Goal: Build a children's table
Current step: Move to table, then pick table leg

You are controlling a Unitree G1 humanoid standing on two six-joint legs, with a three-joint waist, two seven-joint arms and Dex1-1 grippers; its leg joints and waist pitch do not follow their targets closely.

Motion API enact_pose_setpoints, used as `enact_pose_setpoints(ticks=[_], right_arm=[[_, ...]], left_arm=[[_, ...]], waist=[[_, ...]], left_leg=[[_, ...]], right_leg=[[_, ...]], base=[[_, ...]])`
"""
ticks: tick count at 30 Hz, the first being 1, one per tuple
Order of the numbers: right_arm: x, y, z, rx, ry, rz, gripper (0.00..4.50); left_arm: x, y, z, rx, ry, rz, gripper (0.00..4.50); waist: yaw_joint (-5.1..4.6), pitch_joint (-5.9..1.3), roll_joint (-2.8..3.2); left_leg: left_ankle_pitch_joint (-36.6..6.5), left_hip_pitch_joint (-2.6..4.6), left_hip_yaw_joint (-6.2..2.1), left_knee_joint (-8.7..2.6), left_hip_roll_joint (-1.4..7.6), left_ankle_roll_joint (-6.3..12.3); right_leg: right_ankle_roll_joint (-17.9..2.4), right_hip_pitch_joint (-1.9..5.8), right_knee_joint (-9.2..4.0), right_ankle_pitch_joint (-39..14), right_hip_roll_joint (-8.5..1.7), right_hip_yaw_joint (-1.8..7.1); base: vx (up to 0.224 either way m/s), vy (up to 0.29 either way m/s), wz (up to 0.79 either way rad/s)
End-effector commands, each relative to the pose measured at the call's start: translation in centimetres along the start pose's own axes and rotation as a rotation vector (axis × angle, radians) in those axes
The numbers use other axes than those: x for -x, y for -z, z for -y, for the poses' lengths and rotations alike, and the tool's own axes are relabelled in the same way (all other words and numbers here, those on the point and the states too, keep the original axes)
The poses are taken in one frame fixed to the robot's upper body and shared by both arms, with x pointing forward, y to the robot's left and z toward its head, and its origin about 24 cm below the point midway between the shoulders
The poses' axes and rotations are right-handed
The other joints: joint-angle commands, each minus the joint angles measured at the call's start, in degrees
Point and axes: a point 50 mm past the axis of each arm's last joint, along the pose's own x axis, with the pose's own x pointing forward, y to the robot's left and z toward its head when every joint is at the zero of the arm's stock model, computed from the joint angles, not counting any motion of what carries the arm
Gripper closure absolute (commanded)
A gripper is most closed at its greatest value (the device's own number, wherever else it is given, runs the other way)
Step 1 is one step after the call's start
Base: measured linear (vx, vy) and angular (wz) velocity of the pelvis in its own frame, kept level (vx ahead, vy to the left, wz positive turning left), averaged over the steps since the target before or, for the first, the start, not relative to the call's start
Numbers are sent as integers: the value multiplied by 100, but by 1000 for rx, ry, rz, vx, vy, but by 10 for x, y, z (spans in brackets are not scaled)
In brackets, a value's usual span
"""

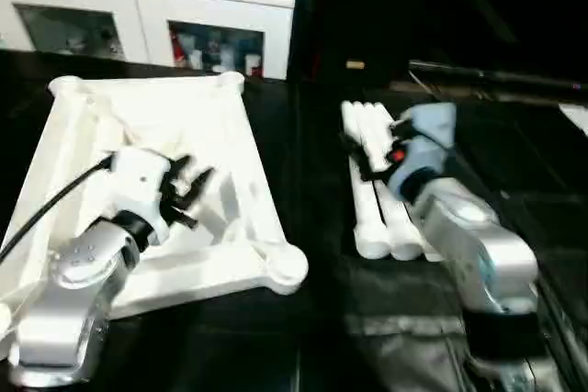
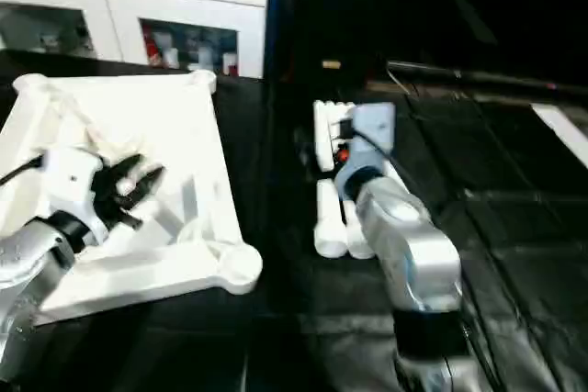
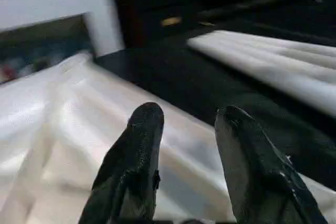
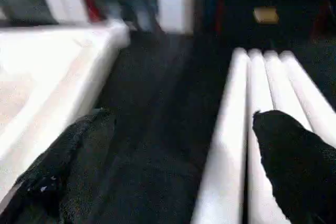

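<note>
Black mat (image 1: 312, 337) w/ ribbed white tabletop (image 1: 230, 135), tapered tubular legs (image 1: 377, 218)

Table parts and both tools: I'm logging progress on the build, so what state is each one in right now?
Table top: upside down on the dark surface, ribbed underside up, corner sockets without legs.
Legs: lying side by side beside the top, none fitted.
Left tool: fingers part open over the top's underside, holding nothing.
Right tool: wide open over the legs, holding nothing.
Cabinet: glass doors closed.
</note>
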Motion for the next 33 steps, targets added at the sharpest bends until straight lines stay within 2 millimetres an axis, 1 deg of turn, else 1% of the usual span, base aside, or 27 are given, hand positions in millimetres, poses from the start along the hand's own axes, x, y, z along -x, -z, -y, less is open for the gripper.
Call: enact_pose_setpoints(ticks=[1,2,3,4,5,6,7,8,9,10,12,13,14,15,17,18,19,20,21,22,24,25,27,28,29,32,33], right_arm=[[-8,0,7,18,42,-61,0],[-10,1,7,21,50,-77,0],[-20,3,11,36,84,-136,0],[-26,3,13,28,105,-173,0],[-28,4,13,26,108,-187,0],[-33,4,12,25,93,-213,0],[-36,3,11,27,87,-221,0],[-37,3,11,27,85,-222,0],[-39,4,10,25,84,-239,0],[-41,4,9,16,74,-245,0],[-45,5,5,-8,42,-259,0],[-47,7,3,-6,25,-279,0],[-49,8,2,2,23,-291,0],[-49,8,2,2,23,-291,0],[-51,10,2,23,38,-327,0],[-51,10,2,25,42,-333,0],[-52,11,2,26,43,-336,0],[-53,12,1,30,46,-338,0],[-54,12,1,32,48,-338,0],[-54,13,1,34,50,-338,0],[-55,12,1,53,60,-336,0],[-55,12,1,59,63,-337,0],[-56,12,1,56,63,-340,0],[-56,13,2,53,72,-344,0],[-56,13,2,53,75,-345,0],[-56,16,2,50,74,-361,0],[-57,17,2,44,73,-366,0]], left_arm=[[-1,-2,5,-7,91,-18,261],[-1,-2,5,-9,106,-27,261],[0,-2,5,-20,170,-62,261],[2,-1,6,-26,218,-92,261],[2,-1,6,-27,233,-100,261],[5,0,7,-24,276,-127,261],[6,0,7,-24,288,-138,261],[6,0,7,-24,291,-141,261],[8,2,8,-14,307,-153,261],[11,3,9,-2,324,-166,261],[15,4,12,18,359,-187,261],[18,6,14,33,386,-206,261],[19,6,15,38,398,-217,261],[19,6,15,38,398,-217,261],[23,6,18,64,436,-236,261],[24,6,19,70,444,-239,261],[25,6,19,74,449,-241,261],[26,5,19,75,454,-244,261],[26,5,19,76,455,-246,261],[26,5,19,77,457,-247,261],[26,5,19,78,461,-248,261],[27,4,20,86,473,-249,233],[27,4,21,93,482,-250,226],[28,3,22,99,490,-251,220],[28,3,22,100,490,-252,191],[28,3,22,99,490,-254,181],[29,2,22,99,491,-255,165]], waist=[[12,-180,90],[20,-182,92],[19,-194,92],[21,-213,125],[22,-224,105],[55,-249,129],[58,-280,149],[64,-288,154],[87,-312,176],[82,-321,164],[83,-359,155],[86,-372,105],[96,-396,140],[87,-378,139],[86,-348,136],[88,-333,141],[86,-313,79],[111,-311,121],[106,-304,122],[113,-304,118],[126,-299,121],[137,-299,115],[151,-301,122],[157,-300,143],[162,-300,136],[189,-308,146],[186,-309,136]], left_leg=[[-1504,114,-47,-584,373,-554],[-1526,121,-32,-577,386,-538],[-1519,142,-24,-576,387,-537],[-1445,134,-9,-576,377,-548],[-1315,113,12,-572,378,-532],[-996,100,52,-566,391,-479],[-749,96,80,-549,396,-462],[-641,81,89,-544,399,-462],[-421,86,106,-523,412,-452],[-294,65,116,-517,407,-435],[-149,40,121,-492,403,-387],[63,22,137,-477,405,-306],[283,21,139,-449,395,-224],[311,8,145,-450,390,-196],[122,9,153,-469,402,-195],[-78,19,153,-487,417,-244],[-258,21,165,-505,432,-290],[-337,29,164,-512,441,-336],[-370,27,167,-516,442,-360],[-446,46,179,-517,446,-398],[-481,46,185,-525,454,-434],[-501,48,189,-528,456,-460],[-541,58,194,-531,456,-504],[-572,61,194,-533,451,-543],[-580,57,194,-535,453,-550],[-568,60,195,-531,452,-565],[-547,49,196,-531,448,-564]], right_leg=[[-998,107,-504,-1111,-519,328],[-990,80,-513,-1286,-535,344],[-992,44,-509,-1513,-538,340],[-1019,36,-496,-1510,-526,336],[-1014,54,-493,-1366,-520,338],[-1002,63,-463,-925,-500,339],[-1075,48,-404,-413,-469,324],[-1103,51,-381,-169,-455,317],[-1142,44,-339,362,-432,306],[-1188,59,-311,738,-409,288],[-1254,86,-266,1100,-415,277],[-1264,97,-252,1403,-399,279],[-1312,81,-218,1717,-389,264],[-1325,67,-219,1757,-375,261],[-1323,60,-243,1524,-384,260],[-1327,54,-265,1241,-403,263],[-1319,49,-290,954,-410,271],[-1296,39,-290,746,-425,273],[-1279,33,-295,673,-422,274],[-1248,19,-305,547,-420,278],[-1178,14,-313,463,-421,282],[-1139,7,-313,406,-421,281],[-1104,-5,-312,345,-422,282],[-1097,-15,-314,331,-415,281],[-1088,-12,-315,344,-415,283],[-1049,-15,-307,436,-414,285],[-1048,-9,-305,475,-412,285]], base=[[-62,-39,0],[-62,-39,0],[0,0,0],[0,0,0],[0,0,0],[0,0,0],[0,0,0],[0,0,0],[0,0,0],[0,0,0],[0,0,0],[0,0,0],[0,0,0],[0,0,0],[0,0,0],[0,0,0],[0,0,0],[0,0,0],[0,0,0],[0,0,0],[0,0,0],[0,0,0],[0,0,0],[0,0,0],[0,0,0],[0,0,0],[0,0,0]])
